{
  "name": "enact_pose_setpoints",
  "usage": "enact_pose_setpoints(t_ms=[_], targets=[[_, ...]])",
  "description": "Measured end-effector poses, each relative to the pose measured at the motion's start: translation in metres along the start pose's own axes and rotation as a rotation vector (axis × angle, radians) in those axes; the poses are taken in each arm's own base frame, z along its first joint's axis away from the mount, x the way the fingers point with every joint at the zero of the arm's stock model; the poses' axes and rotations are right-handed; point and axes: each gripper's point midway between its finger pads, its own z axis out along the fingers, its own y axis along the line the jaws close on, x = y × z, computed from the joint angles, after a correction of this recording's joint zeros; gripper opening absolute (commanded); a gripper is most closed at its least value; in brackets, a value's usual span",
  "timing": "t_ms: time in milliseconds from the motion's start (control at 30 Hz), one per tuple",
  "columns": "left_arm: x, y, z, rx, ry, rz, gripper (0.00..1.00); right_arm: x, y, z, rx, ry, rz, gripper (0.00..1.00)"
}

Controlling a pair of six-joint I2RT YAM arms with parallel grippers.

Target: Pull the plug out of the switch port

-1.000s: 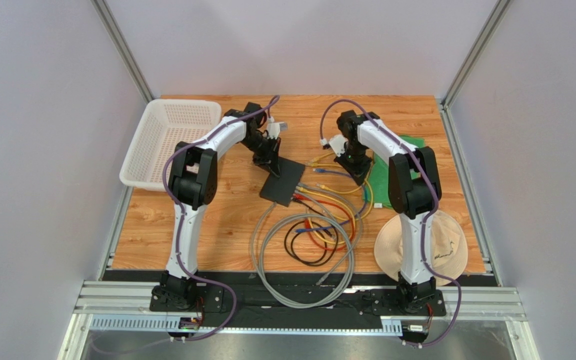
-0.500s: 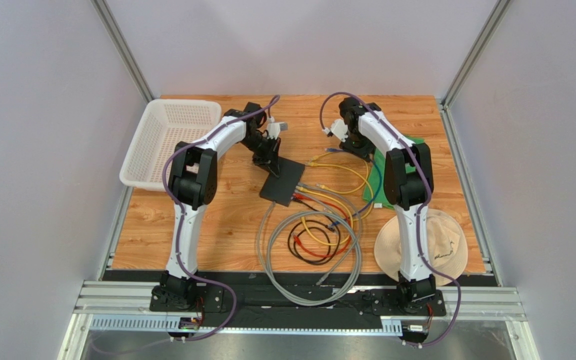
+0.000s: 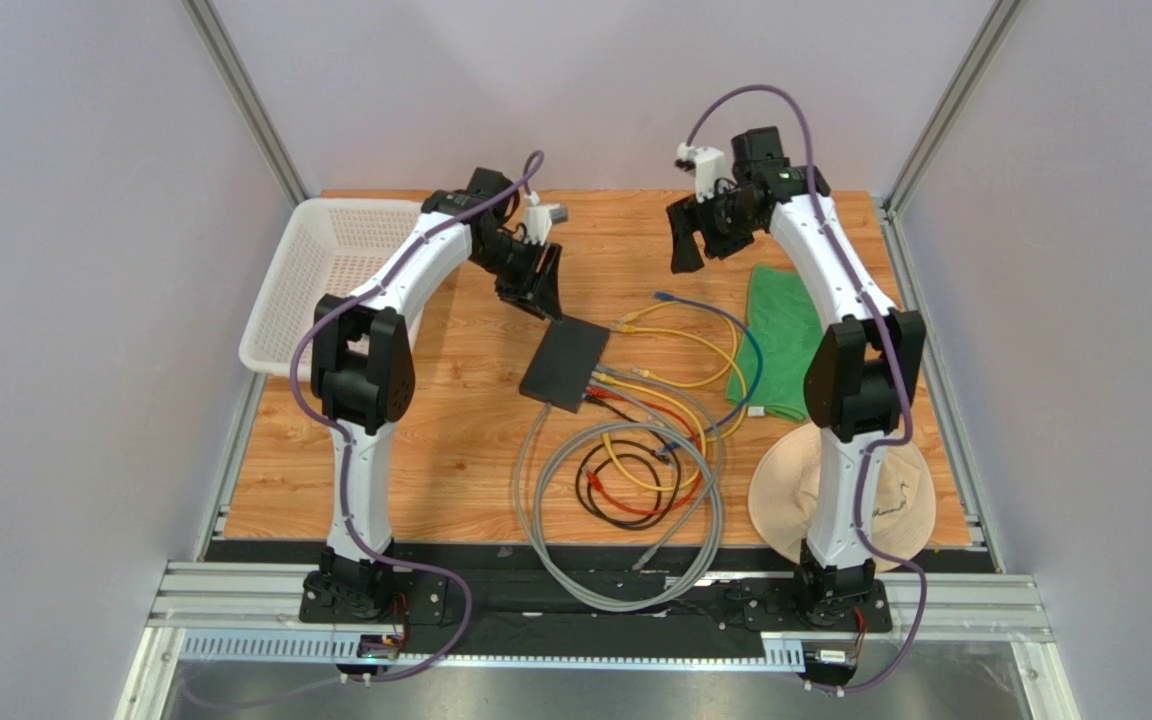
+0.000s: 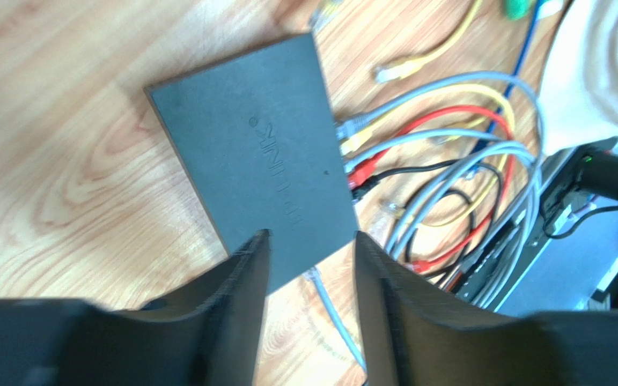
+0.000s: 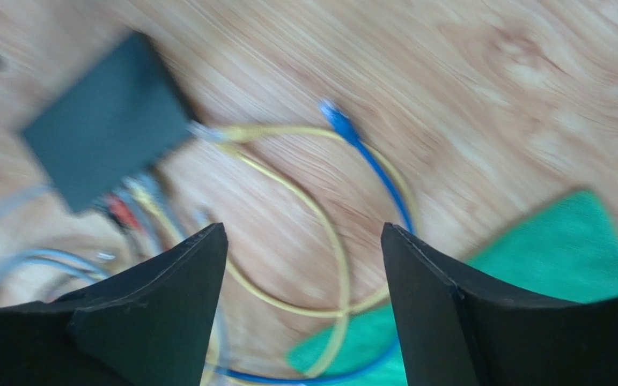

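Observation:
The switch (image 3: 564, 365) is a flat black box lying on the wood at mid-table, also seen in the left wrist view (image 4: 260, 153) and the right wrist view (image 5: 107, 129). Yellow, red, black and grey cables (image 4: 417, 129) run into its long right edge. A blue cable's plug (image 3: 660, 299) lies loose on the wood, apart from the switch, its blue end (image 5: 332, 112) pointing away. My left gripper (image 3: 534, 278) hovers open just behind the switch, nothing between its fingers (image 4: 311, 237). My right gripper (image 3: 695, 237) hangs open and empty high at the back (image 5: 304, 229).
A white basket (image 3: 330, 278) stands at the back left. A green cloth (image 3: 785, 338) lies right of the cables, with a beige hat (image 3: 875, 503) nearer the front right. Loops of grey cable (image 3: 620, 518) spread toward the table's near edge.
Both grippers went from shut to open. The left one lifted back from the switch. The right one pulled the blue plug away, released it and rose toward the back.

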Motion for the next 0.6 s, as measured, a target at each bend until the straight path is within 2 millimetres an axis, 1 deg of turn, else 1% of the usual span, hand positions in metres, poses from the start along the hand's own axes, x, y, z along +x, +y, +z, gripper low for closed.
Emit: enact_pose_setpoints(t_ms=[67, 133, 167, 200, 233, 333, 433, 467, 533, 600], targets=[[-0.010, -0.006, -0.012, -0.004, -0.032, 0.008, 0.67, -0.014, 0.016, -0.012, -0.084, -0.094, 0.071, 0.75], [-0.020, -0.008, -0.020, -0.011, -0.062, 0.011, 0.68, -0.025, 0.028, -0.018, -0.162, -0.166, 0.127, 0.75], [-0.024, -0.010, -0.022, -0.013, -0.073, 0.006, 0.68, -0.029, 0.032, -0.018, -0.198, -0.189, 0.148, 0.75], [-0.026, -0.011, -0.024, -0.013, -0.079, 0.001, 0.67, -0.030, 0.037, -0.016, -0.231, -0.200, 0.162, 0.72], [-0.027, -0.011, -0.024, -0.014, -0.080, -0.006, 0.66, -0.031, 0.042, -0.012, -0.266, -0.202, 0.178, 0.71], [-0.025, -0.007, -0.024, -0.034, -0.073, -0.025, 0.63, -0.023, 0.061, 0.006, -0.385, -0.173, 0.228, 0.68], [-0.020, 0.000, -0.020, -0.054, -0.059, -0.044, 0.59, -0.004, 0.078, 0.027, -0.467, -0.113, 0.272, 0.65], [-0.017, 0.002, -0.017, -0.057, -0.051, -0.052, 0.58, 0.003, 0.084, 0.034, -0.491, -0.087, 0.289, 0.63], [-0.008, 0.007, -0.011, -0.060, -0.026, -0.074, 0.52, 0.013, 0.094, 0.045, -0.529, -0.048, 0.307, 0.58], [0.000, 0.011, -0.005, -0.062, -0.003, -0.093, 0.48, 0.017, 0.104, 0.050, -0.556, -0.026, 0.317, 0.53]])
